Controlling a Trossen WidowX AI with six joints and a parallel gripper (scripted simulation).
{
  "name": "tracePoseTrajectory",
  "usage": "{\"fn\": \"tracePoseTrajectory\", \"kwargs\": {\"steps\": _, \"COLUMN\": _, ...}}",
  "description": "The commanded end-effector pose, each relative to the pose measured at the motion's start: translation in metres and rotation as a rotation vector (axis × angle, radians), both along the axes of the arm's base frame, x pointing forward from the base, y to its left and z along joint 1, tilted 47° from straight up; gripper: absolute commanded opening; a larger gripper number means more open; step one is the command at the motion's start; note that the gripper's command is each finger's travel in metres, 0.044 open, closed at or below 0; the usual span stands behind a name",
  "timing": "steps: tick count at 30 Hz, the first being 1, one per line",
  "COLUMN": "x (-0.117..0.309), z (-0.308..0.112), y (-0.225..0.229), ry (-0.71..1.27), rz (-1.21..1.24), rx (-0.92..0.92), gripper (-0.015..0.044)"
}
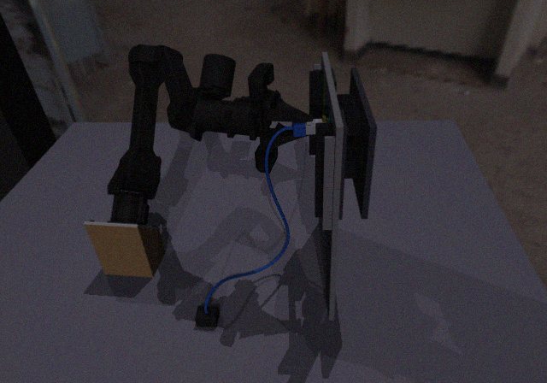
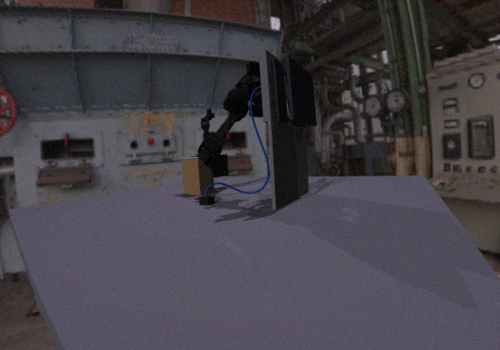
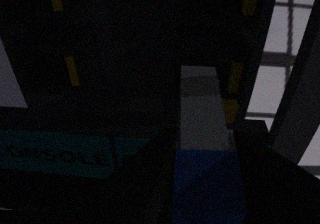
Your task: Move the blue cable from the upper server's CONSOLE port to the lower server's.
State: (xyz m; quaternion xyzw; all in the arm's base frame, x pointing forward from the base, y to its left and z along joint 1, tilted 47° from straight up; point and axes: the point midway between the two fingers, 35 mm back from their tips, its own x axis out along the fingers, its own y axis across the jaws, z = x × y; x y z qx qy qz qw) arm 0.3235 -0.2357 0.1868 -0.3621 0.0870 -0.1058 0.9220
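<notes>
- Blue is seen on the cable [image 1: 287,226] [image 2: 264,148].
- The plug [image 1: 305,128] [image 3: 205,149] is coloured pale grey in front, blue behind.
- The block [image 1: 122,250] [image 2: 191,176] is coloured orange-brown.
- Dark letters are printed on the teal label [image 3: 55,154].
- The table [image 1: 420,220] [image 2: 222,281] is coloured greyish purple.

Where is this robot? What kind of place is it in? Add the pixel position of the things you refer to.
It looks like an old factory or machinery hall, perhaps a boiler room. You can see tall green pipes [image 2: 408,55], round dials [image 2: 395,100] on the equipment, and a red handwheel [image 2: 12,112] at the side.
</notes>
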Motion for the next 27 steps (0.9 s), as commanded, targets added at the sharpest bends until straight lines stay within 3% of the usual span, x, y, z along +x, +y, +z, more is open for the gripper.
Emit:
{"fn": "tracePoseTrajectory", "kwargs": {"steps": 1, "x": -0.003, "z": 0.000, "y": 0.000, "ry": 0.000, "rz": 0.000, "rx": -0.007, "gripper": 0.0000}}
{"fn": "tracePoseTrajectory", "kwargs": {"steps": 27, "x": -0.018, "z": -0.002, "y": 0.001, "ry": 0.001, "rz": 0.000, "rx": -0.007, "gripper": 0.0000}}
